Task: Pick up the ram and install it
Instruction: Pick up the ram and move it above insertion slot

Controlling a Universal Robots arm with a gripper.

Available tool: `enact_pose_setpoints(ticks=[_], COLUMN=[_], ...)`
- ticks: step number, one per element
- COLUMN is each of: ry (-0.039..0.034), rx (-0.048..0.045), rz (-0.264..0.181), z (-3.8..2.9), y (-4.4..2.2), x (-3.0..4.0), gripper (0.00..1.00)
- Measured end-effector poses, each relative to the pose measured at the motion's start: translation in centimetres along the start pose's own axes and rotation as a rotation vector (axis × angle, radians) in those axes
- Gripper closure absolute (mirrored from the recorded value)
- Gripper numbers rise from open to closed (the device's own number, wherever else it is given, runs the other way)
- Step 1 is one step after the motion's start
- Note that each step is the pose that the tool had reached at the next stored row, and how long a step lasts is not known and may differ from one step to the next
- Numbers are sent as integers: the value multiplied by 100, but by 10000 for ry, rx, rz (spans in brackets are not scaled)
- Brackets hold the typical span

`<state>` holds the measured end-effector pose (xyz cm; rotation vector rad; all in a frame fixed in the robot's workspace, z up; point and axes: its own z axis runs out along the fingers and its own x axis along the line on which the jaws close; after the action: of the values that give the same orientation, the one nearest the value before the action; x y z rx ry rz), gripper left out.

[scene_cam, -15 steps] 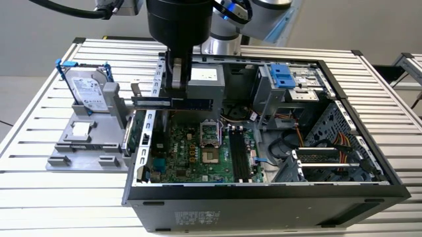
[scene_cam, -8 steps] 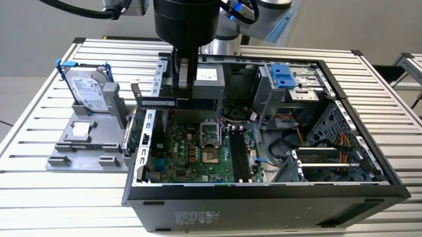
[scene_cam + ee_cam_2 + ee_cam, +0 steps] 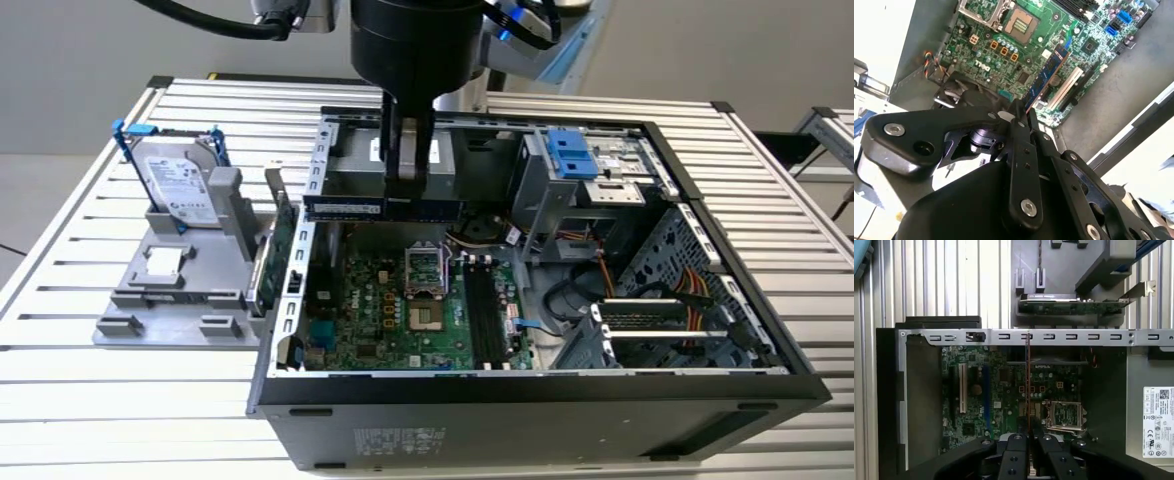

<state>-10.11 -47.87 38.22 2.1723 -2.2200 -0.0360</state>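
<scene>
Slatted table (image 3: 120, 400) seen in exterior view, open computer case (image 3: 534, 425) laid flat on it. Motherboard (image 3: 387, 310) exposed inside case. Grey fixture (image 3: 160, 300) set beside case on exterior view's left, hard drive (image 3: 180, 180) stood upright in it. Gripper (image 3: 407, 185) positioned over case, fingers clamped on ram (image 3: 354, 207). Ram held level and on edge, above motherboard, apart from it.

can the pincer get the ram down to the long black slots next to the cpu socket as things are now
Probably yes. The pincer grips the long dark-blue ram stick over the open black computer case, and the long black motherboard slots lie bare inside it, nothing across them.
</scene>
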Motion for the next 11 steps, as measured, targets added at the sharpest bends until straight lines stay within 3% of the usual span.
enact_pose_setpoints(ticks=[11], ry=[-1], rx=[0], rz=[1], z=[-7], y=[-155], x=[-4], gripper=[100])
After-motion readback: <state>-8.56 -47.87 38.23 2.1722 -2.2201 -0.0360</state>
